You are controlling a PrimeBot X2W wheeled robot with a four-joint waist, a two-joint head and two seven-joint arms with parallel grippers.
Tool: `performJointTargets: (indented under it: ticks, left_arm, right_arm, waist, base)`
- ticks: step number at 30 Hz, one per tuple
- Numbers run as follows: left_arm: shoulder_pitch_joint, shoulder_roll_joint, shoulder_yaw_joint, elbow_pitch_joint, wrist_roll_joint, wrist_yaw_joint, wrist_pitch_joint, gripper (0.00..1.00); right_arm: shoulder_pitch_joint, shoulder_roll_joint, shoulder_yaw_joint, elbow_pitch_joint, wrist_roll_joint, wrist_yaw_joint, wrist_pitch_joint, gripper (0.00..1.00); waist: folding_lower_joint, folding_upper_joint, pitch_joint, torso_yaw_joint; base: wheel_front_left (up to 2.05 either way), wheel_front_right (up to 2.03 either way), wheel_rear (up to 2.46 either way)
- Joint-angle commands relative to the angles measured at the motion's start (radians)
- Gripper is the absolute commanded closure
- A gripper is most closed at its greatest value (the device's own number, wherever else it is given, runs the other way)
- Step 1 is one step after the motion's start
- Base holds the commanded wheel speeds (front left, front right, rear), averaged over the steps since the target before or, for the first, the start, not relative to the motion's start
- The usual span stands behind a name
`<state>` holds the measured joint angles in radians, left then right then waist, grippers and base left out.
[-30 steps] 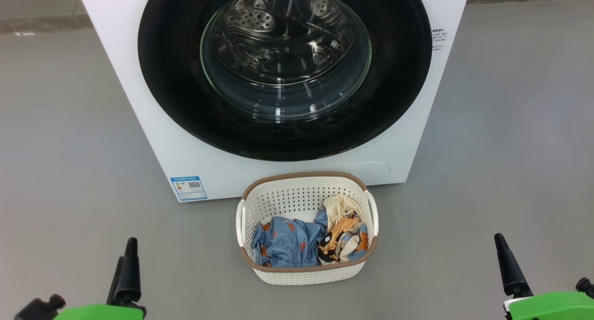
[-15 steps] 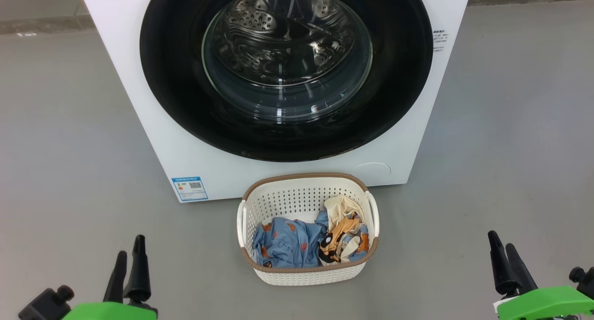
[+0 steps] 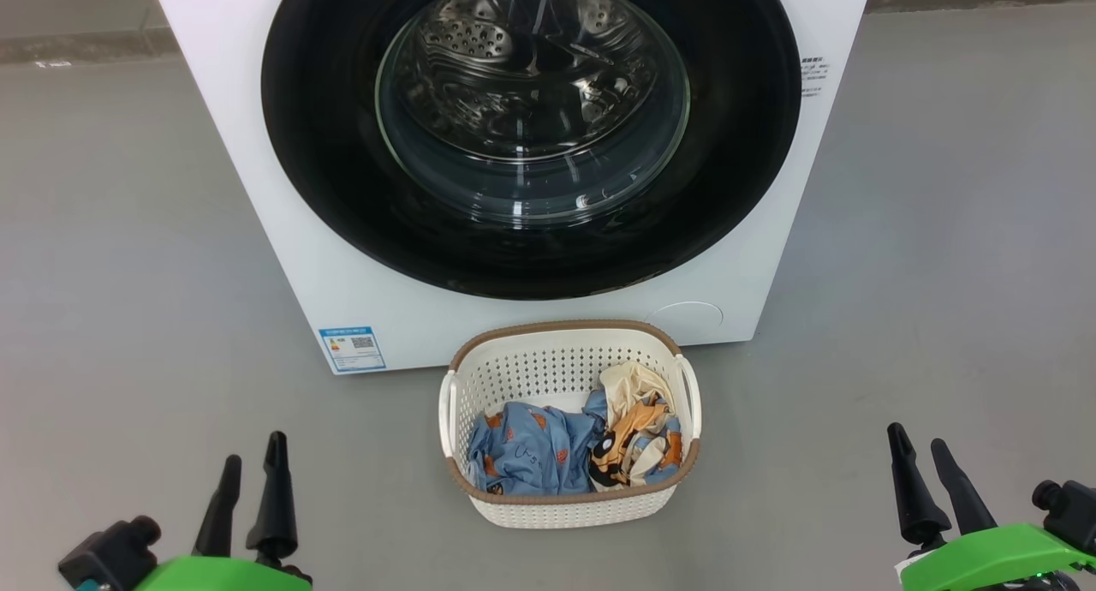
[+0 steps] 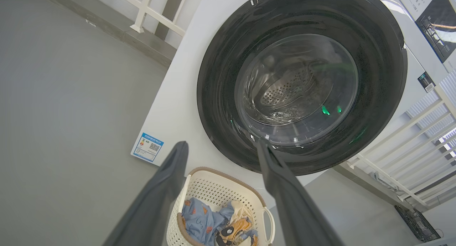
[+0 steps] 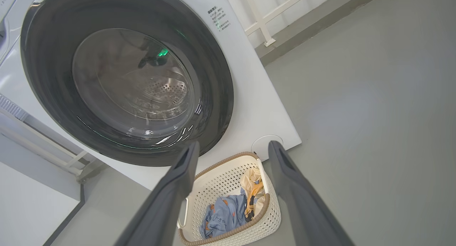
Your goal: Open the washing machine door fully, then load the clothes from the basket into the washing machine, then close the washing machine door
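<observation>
The washing machine (image 3: 248, 146) stands on the grey floor (image 3: 128, 274) with its round black door (image 3: 334, 188) shut. The basket (image 3: 565, 512) sits just in front of its bottom edge, with the clothes (image 3: 527, 454) heaped inside. The left gripper (image 3: 253, 450) and the right gripper (image 3: 916, 437) hover well apart from the basket, fingers spread and empty.

- washing machine (image 3: 300, 231): white casing
- washing machine door (image 3: 736, 146): glossy black ring, clear glass centre
- basket (image 3: 548, 368): cream-white, dotted with small holes, brown woven-look rim
- clothes (image 3: 527, 454): light blue with orange prints; one piece cream, orange, black
- label (image 3: 352, 349): blue and white
- floor (image 3: 111, 274): plain grey
</observation>
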<state>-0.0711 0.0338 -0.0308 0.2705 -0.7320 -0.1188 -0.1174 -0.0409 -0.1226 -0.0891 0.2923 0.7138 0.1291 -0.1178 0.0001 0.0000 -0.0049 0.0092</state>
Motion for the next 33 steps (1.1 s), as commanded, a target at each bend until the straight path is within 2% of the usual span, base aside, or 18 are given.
performJointTargets:
  ticks: [1, 33]
  left_arm:
    - [-0.047, 0.013, 0.014, -0.017, 0.036, -0.008, -0.016, 0.00]
    - [-0.081, 0.025, -0.039, 0.064, 0.371, -0.011, -0.110, 0.00]
  right_arm:
    - [-0.039, -0.020, 0.019, -0.025, -0.044, 0.001, -0.016, 0.00]
    - [-0.037, -0.039, 0.041, -0.034, -0.418, 0.001, -0.106, 0.00]
  waist:
    - [-0.0001, 0.0000, -0.001, 0.000]
    - [-0.0001, 0.0000, 0.005, 0.006]
  base:
    - [0.00, 0.00, 0.00]
    - [0.00, 0.00, 0.00]
